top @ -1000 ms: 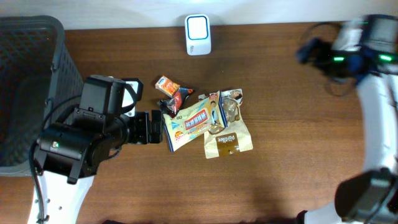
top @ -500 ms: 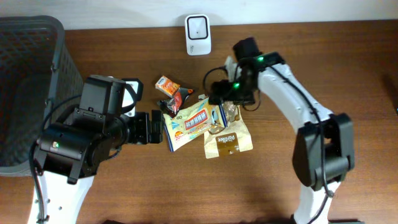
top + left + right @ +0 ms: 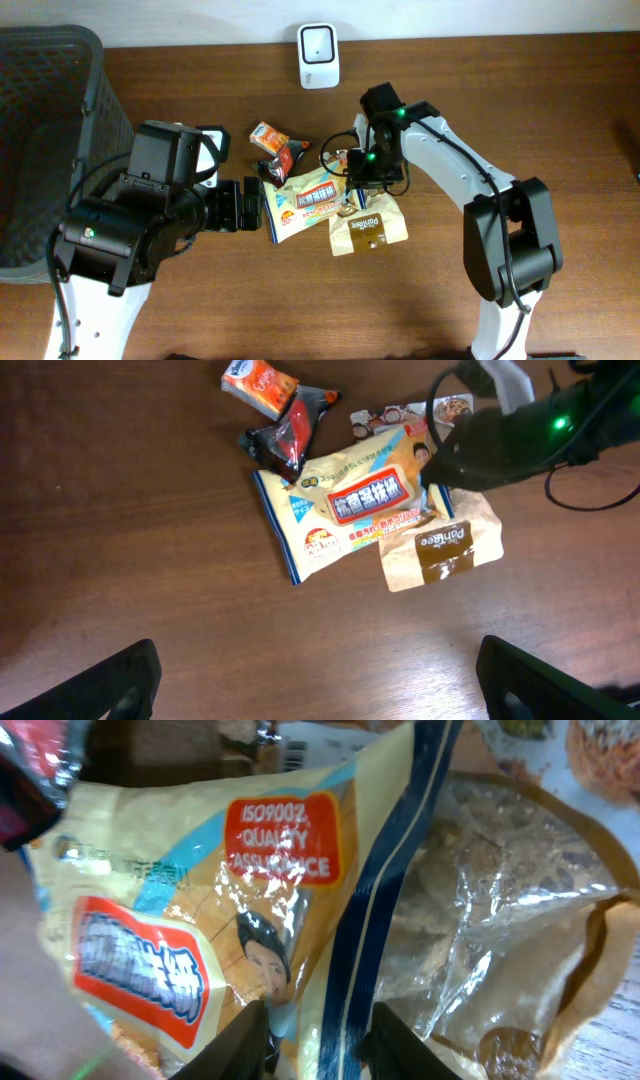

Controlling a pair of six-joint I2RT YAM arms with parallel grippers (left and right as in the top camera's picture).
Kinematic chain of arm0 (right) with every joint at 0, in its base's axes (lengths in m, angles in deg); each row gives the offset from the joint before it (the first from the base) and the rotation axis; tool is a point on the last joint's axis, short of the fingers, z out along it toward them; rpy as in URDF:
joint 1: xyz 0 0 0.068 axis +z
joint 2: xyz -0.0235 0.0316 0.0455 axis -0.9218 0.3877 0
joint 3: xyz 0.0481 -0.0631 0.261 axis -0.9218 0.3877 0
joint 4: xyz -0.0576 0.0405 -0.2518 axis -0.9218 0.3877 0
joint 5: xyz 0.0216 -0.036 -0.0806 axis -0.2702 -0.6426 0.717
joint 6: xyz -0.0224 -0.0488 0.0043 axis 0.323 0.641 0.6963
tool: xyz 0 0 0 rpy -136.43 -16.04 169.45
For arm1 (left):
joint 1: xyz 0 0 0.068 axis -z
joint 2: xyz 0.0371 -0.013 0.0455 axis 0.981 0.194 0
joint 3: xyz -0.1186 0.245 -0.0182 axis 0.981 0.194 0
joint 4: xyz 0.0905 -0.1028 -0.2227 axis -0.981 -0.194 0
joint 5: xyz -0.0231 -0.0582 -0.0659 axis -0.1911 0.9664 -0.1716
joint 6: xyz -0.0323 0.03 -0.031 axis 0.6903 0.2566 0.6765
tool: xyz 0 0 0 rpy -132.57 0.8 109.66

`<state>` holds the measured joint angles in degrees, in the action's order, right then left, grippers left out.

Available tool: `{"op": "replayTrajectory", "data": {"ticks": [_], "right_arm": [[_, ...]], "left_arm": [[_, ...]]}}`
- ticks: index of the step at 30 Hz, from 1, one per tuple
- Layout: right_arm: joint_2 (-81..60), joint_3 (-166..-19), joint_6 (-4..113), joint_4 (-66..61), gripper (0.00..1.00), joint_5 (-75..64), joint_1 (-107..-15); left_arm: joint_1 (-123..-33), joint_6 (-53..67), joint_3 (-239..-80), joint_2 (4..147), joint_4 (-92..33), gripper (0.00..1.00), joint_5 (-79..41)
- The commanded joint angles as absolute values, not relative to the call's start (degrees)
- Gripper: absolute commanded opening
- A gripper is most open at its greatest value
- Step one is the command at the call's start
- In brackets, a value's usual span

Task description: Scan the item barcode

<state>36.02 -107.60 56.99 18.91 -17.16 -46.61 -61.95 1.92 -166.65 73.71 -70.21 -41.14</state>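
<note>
A yellow snack packet (image 3: 305,200) (image 3: 360,500) (image 3: 200,900) with a blue border lies in a small pile of items at mid-table. My right gripper (image 3: 352,180) (image 3: 320,1040) is down on the packet's right end. Its two fingers are closing on the blue-striped edge from either side, but it is not yet shut on the packet. My left gripper (image 3: 240,205) (image 3: 320,690) hangs open over bare wood just left of the pile, holding nothing. A white scanner (image 3: 318,55) stands at the table's back edge. A strip of barcode (image 3: 300,755) shows at the top of the right wrist view.
A brown Pankee pouch (image 3: 367,228) (image 3: 440,545) lies partly under the packet. A clear-window pouch (image 3: 375,158), a red-black wrapper (image 3: 282,160) and a small orange packet (image 3: 267,134) also lie in the pile. A dark mesh basket (image 3: 50,120) stands at far left.
My right arm swung in from the far right to the pile, and its jaws are closing onto the yellow packet's edge. The left arm has not moved.
</note>
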Motion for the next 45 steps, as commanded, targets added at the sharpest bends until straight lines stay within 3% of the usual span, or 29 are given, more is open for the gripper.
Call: {"op": "replayTrajectory", "data": {"ticks": [1,4,17,30,39,40,41,42,43,45], "right_arm": [[37.15,-104.91,56.10,18.12,0.33,-16.03,-46.09],[37.15,-103.71,56.05,17.88,0.04,-15.98,-46.09],[33.59,-105.39,40.86,32.26,0.04,10.86,-53.59],[25.90,-106.18,49.30,27.61,0.04,-15.76,-55.20],[26.22,-100.87,50.31,25.25,0.04,-14.32,-48.23],[26.22,-100.56,50.11,24.94,0.07,-12.97,-47.66],[26.22,-100.47,49.91,25.12,0.20,-10.61,-47.25],[26.22,-100.50,49.85,25.25,0.59,-9.25,-47.22],[26.20,-100.67,49.87,25.64,0.87,-8.90,-47.42],[26.18,-101.96,49.69,27.92,0.96,-8.03,-48.80]], "left_arm": [[-62.08,1.22,-167.00,73.64,-70.30,0.99,-41.55],[-62.08,1.22,-167.00,73.64,-70.30,0.99,-41.55],[-62.08,1.22,-167.00,73.64,-70.32,0.99,-41.57],[-62.08,1.22,-167.00,73.64,-70.30,0.99,-41.55],[-62.08,1.22,-167.00,73.67,-70.32,0.99,-41.57],[-62.08,1.22,-167.00,73.64,-70.32,0.99,-41.57],[-62.08,1.22,-167.00,73.64,-70.32,0.99,-41.55],[-62.08,1.20,-167.00,73.64,-70.32,0.99,-41.55],[-62.08,1.22,-167.00,73.64,-70.32,0.99,-41.55],[-62.08,1.22,-167.00,73.64,-70.30,0.99,-41.55]]}}
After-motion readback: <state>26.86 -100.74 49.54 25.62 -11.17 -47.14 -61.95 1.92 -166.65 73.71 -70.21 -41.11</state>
